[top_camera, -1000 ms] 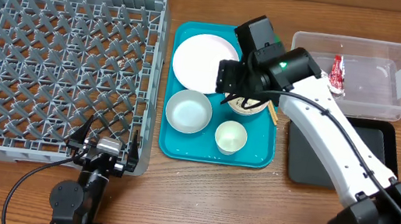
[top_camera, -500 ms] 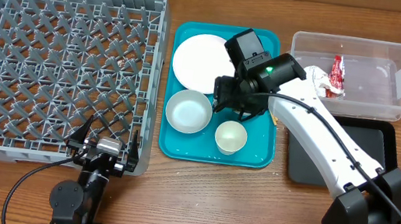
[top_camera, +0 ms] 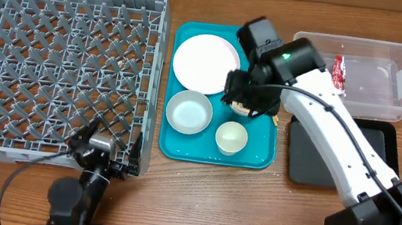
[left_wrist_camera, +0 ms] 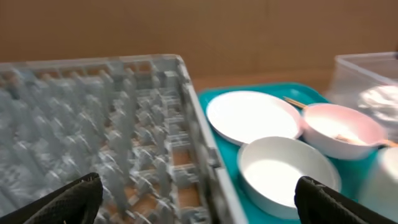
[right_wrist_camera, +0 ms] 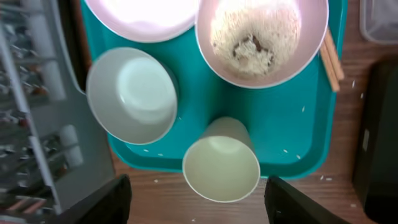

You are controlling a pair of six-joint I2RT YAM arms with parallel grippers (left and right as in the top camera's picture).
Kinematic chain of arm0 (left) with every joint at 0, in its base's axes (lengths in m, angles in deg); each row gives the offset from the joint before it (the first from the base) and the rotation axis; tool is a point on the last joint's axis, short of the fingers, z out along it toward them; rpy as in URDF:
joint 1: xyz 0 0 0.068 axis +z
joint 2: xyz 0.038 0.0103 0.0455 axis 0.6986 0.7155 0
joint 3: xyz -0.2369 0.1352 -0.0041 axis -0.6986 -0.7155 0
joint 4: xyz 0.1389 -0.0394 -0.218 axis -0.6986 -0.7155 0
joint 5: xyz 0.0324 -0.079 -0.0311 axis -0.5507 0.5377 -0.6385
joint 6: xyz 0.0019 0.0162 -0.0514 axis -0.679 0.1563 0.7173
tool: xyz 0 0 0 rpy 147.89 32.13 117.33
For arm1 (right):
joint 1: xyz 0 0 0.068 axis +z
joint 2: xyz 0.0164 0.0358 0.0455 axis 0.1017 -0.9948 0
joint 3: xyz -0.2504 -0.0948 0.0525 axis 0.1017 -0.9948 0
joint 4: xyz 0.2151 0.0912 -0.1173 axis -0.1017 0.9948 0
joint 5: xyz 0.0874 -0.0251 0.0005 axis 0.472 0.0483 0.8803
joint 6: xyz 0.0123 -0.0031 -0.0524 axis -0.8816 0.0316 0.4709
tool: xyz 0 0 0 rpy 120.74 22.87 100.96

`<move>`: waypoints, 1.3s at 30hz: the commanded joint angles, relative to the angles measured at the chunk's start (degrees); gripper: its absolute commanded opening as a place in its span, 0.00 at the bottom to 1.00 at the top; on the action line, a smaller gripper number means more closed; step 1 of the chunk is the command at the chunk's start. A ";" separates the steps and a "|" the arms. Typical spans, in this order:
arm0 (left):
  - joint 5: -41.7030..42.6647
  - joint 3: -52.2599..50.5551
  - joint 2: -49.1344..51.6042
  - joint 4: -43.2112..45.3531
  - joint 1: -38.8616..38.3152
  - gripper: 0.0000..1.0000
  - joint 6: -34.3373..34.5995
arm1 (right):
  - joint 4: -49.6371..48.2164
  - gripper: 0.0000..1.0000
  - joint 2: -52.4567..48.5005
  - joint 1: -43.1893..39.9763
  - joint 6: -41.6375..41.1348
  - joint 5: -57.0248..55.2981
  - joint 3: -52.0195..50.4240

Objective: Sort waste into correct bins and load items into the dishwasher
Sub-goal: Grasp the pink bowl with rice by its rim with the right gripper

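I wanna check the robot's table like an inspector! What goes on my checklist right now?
Surface: wooden table, stray rice grains on it and the tray.
Job's things: grey dish rack, no dishes inside; teal tray carrying plate, pale-blue bowl, cup, rice bowl, chopsticks; red wrapper in clear tub; black tray.
Clutter: nothing seen.
Grippers: left gripper open by the rack's near edge; right gripper open above the rice bowl.
Cables: black cable at the left arm; second cable along the right arm.
Surroundings: brown backdrop.
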 commanded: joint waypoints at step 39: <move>17.42 58.53 66.40 -25.46 3.37 0.87 19.76 | -25.31 0.48 -3.89 -2.56 27.63 -6.36 -11.43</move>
